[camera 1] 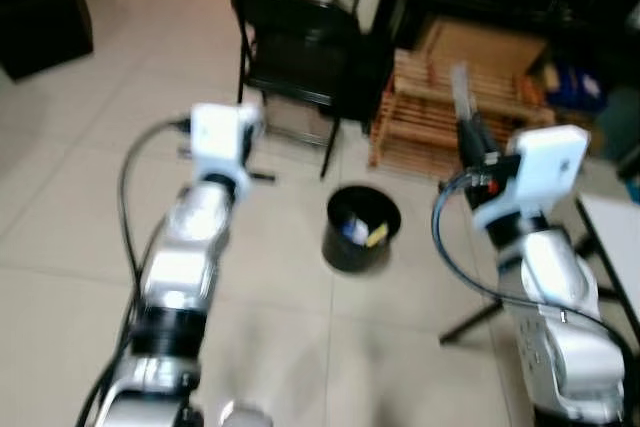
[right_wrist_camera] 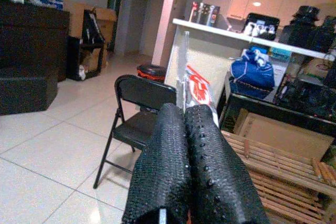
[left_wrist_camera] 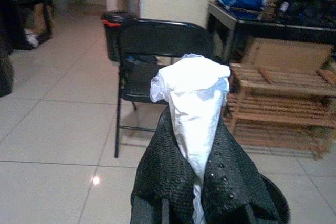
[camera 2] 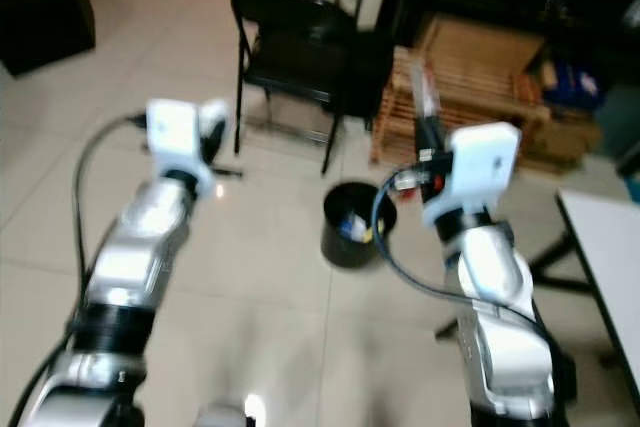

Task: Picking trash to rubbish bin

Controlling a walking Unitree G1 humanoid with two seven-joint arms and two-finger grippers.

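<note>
A black round rubbish bin (camera 1: pixel 360 229) stands on the tiled floor between my two arms, with a few scraps inside. My left gripper (left_wrist_camera: pixel 197 127) is shut on a crumpled white tissue (left_wrist_camera: pixel 191 93) and is held left of the bin, above the floor. My right gripper (right_wrist_camera: pixel 185 111) is shut on a clear plastic wrapper with red print (right_wrist_camera: pixel 195 85). It is raised to the right of the bin, and the wrapper (camera 1: pixel 461 87) sticks up from the fingers (camera 1: pixel 474 139). The bin's rim (left_wrist_camera: pixel 278 203) lies to the right of and below the left fingers.
A black folding chair (camera 1: pixel 295 47) stands behind the bin. A wooden slatted rack (camera 1: pixel 440 112) with a cardboard box (camera 1: pixel 485 47) is at the back right. A white table edge (camera 1: pixel 615 237) and black stand legs (camera 1: pixel 480 317) are near my right arm. A second dark bin (left_wrist_camera: pixel 116 22) stands far back.
</note>
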